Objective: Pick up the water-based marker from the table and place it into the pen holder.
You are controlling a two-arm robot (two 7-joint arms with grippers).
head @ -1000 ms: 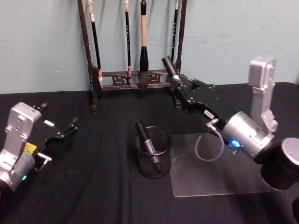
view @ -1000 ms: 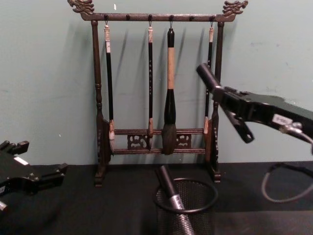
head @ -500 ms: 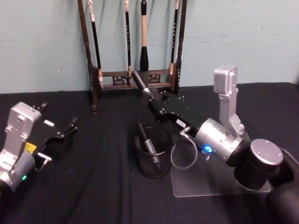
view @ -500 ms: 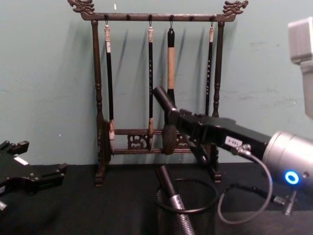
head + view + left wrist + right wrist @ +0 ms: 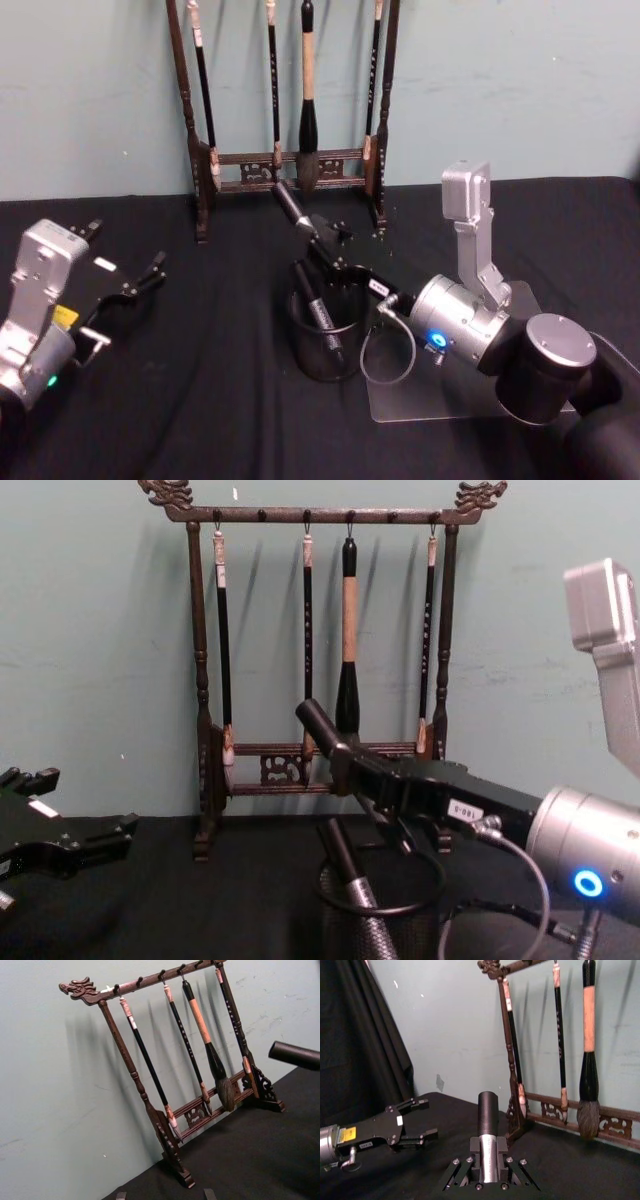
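My right gripper [image 5: 326,246] is shut on a black water-based marker [image 5: 291,208] with a silver band. It holds the marker tilted just above the far rim of the pen holder [image 5: 327,342], a black mesh cup standing mid-table. From the chest, the marker [image 5: 318,725] sticks up and left out of the right gripper [image 5: 352,762] over the pen holder [image 5: 381,912]. A second marker [image 5: 320,310] leans inside the cup. At the far left my left gripper [image 5: 120,252] is parked, open and holding nothing.
A tall dark wooden brush rack [image 5: 290,100] with hanging brushes stands behind the cup against the wall. A clear plastic sheet [image 5: 470,390] lies on the black table [image 5: 200,400] to the cup's right, under my right arm.
My right arm has swung left and down with the marker, from beside the rack's right post to just over the pen holder. The left arm has not moved.
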